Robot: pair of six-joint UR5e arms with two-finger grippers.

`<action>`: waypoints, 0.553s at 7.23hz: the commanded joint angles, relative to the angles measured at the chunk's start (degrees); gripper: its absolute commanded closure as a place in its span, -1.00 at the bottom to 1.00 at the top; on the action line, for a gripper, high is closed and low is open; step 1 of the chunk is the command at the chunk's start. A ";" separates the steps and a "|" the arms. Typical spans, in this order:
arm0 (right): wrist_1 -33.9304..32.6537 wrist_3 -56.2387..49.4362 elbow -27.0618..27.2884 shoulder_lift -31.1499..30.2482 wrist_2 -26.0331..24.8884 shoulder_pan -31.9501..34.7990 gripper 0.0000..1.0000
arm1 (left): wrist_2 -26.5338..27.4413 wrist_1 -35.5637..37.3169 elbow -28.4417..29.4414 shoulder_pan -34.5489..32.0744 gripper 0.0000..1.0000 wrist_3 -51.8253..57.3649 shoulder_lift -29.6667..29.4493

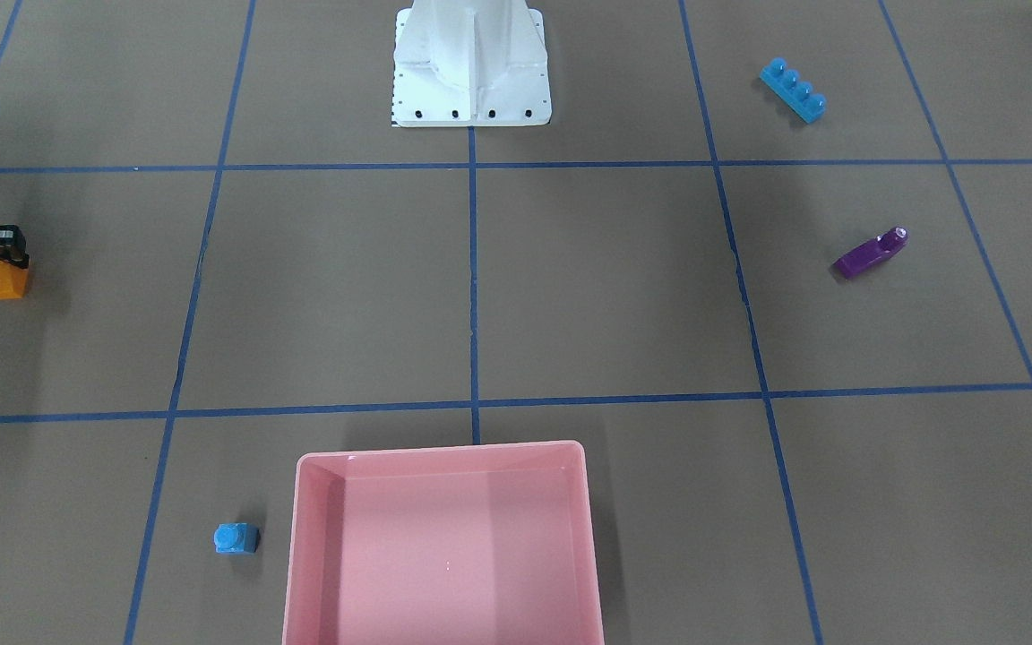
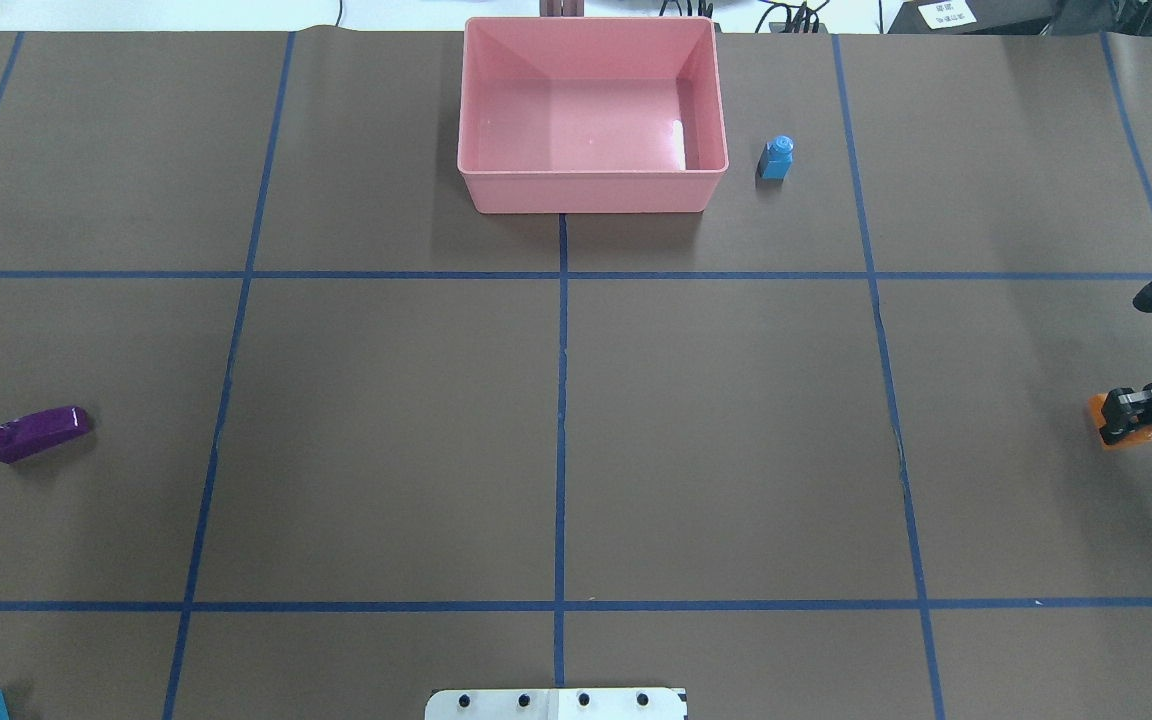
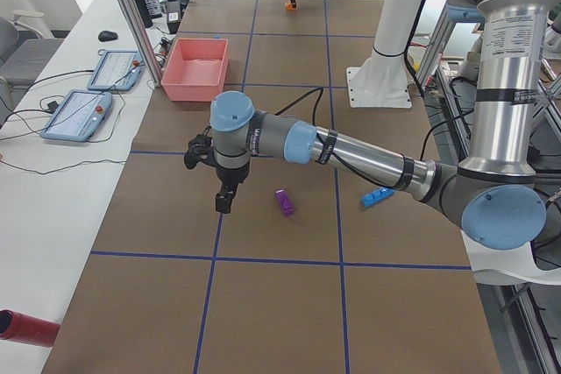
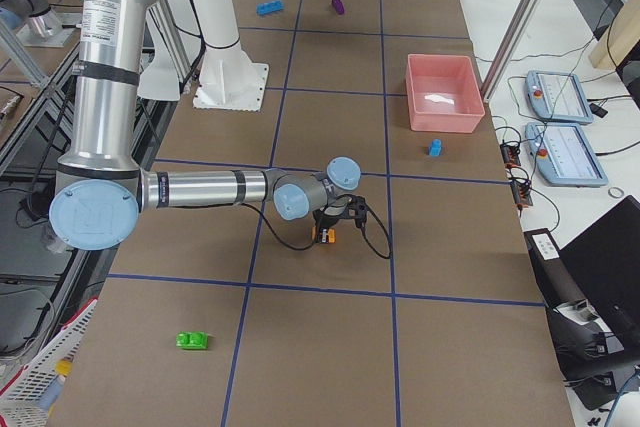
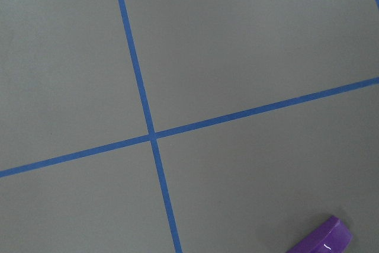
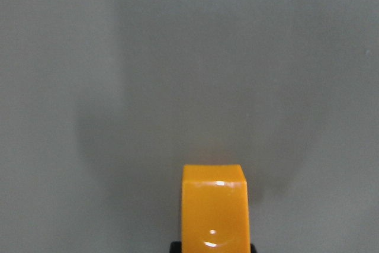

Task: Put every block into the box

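The pink box (image 2: pixel 591 192) stands at the table's far middle with no brick in it. My right gripper (image 2: pixel 1126 415) is shut on the orange brick (image 1: pixel 7 279) at the table's right edge; the brick fills the lower right wrist view (image 6: pixel 214 205). The small blue cube (image 2: pixel 776 160) sits just right of the box. The purple wedge (image 2: pixel 31 433) and the long blue brick (image 1: pixel 793 90) lie on the left side. The green brick (image 4: pixel 192 340) lies far right, near the robot. My left gripper (image 3: pixel 224 206) hovers beside the purple wedge; I cannot tell if it is open.
The white metal base (image 1: pixel 471 81) stands at the near middle of the table. Blue tape lines grid the brown surface. Two tablets (image 3: pixel 96 94) and a red cylinder (image 3: pixel 26 326) lie on the bench beyond the table's far edge.
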 commanded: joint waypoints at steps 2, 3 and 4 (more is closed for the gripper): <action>-1.67 -0.33 7.21 -0.26 5.80 10.69 1.00 | -0.50 -3.22 -3.99 6.12 -0.98 -5.36 5.95; -5.07 -0.33 10.10 0.44 8.36 12.91 1.00 | 0.20 -13.60 -4.09 8.05 -0.92 -5.11 11.13; -11.72 -0.33 12.04 5.15 10.21 15.55 1.00 | 3.86 -20.75 -4.01 13.82 -0.91 -5.02 14.31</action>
